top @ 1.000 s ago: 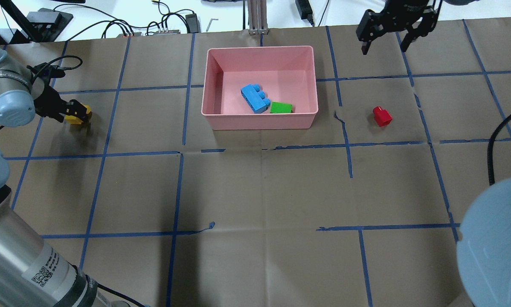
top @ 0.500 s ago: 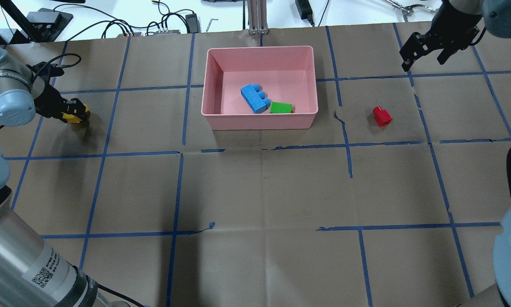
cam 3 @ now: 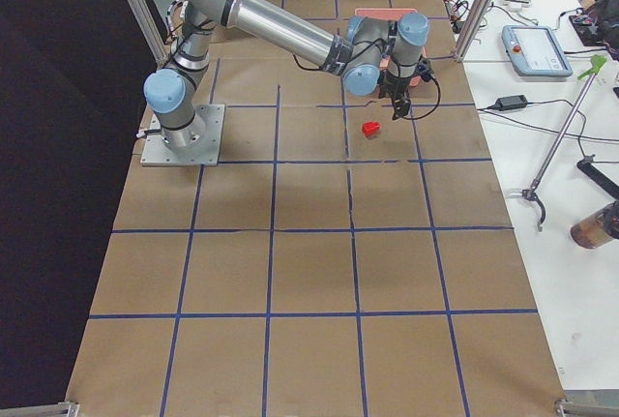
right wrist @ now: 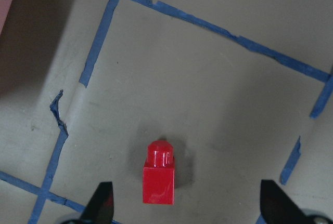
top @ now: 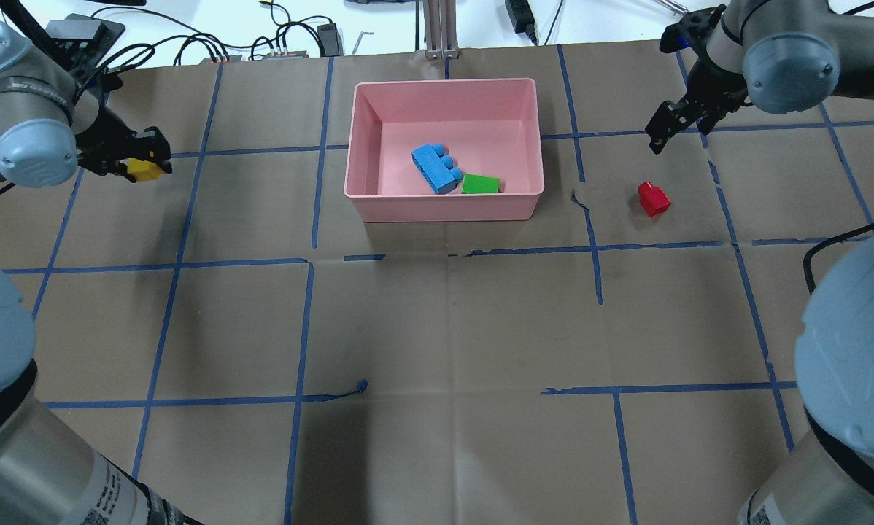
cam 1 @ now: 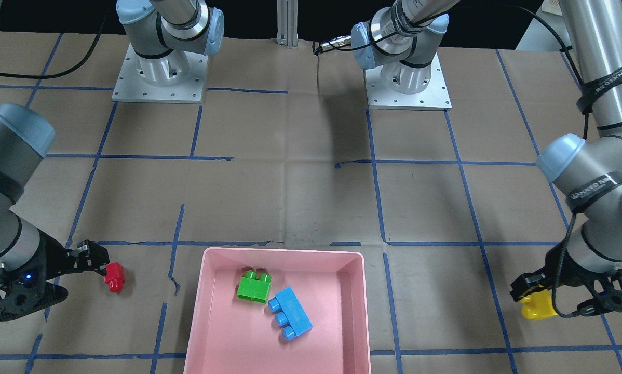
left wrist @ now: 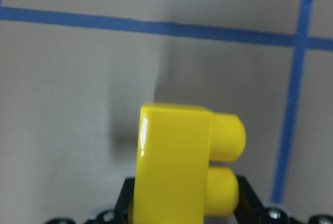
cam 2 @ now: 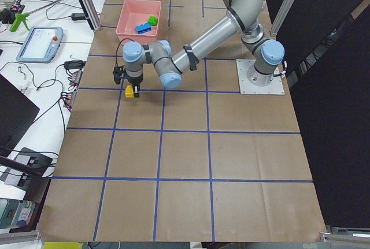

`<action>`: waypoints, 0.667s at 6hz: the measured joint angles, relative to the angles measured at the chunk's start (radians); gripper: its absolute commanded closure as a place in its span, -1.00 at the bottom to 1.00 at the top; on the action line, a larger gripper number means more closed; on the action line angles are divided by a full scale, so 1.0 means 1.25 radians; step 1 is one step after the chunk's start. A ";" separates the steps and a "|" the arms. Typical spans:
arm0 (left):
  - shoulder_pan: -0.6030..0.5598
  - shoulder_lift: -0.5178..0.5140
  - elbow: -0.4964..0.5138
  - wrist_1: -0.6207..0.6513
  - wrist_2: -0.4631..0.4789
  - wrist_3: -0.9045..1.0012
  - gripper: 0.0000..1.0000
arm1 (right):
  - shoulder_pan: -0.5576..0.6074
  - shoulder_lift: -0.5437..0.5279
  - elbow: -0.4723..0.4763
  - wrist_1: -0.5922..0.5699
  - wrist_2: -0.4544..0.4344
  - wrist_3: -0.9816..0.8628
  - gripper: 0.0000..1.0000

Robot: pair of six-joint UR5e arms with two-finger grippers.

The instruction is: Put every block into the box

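Observation:
The pink box [top: 444, 210] stands at the far middle of the table with the light blue block [top: 435, 166] and the green block [top: 480, 184] inside. My left gripper [top: 145, 159] is shut on the yellow block [top: 144, 169] and holds it above the table, left of the box; the left wrist view shows the yellow block [left wrist: 177, 161] between the jaws. The red block [top: 653, 198] sits on the table right of the box. My right gripper [top: 676, 130] is open above and just beyond it; the right wrist view shows the red block [right wrist: 159, 177] between the fingertips [right wrist: 102, 203].
The table is brown paper with a blue tape grid. Cables and power bricks [top: 291, 40] lie beyond the far edge. A metal post [top: 441, 29] stands behind the box. Both arm bases [cam 1: 158, 72] are on the robot's side.
My left gripper has lifted the yellow block off the table and carried it a little toward the far side. My right gripper has swung down and in, over the red block.

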 measured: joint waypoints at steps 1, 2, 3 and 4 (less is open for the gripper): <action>-0.083 0.032 0.007 -0.026 -0.002 -0.190 1.00 | 0.003 0.030 0.028 -0.058 0.001 -0.029 -0.98; -0.165 0.042 0.022 -0.035 -0.010 -0.391 1.00 | 0.004 0.044 0.063 -0.096 0.002 -0.042 -0.98; -0.252 0.033 0.059 -0.037 -0.018 -0.619 1.00 | 0.004 0.049 0.094 -0.123 0.002 -0.044 -0.99; -0.326 0.004 0.113 -0.037 -0.022 -0.830 1.00 | 0.005 0.050 0.110 -0.143 0.001 -0.042 -0.99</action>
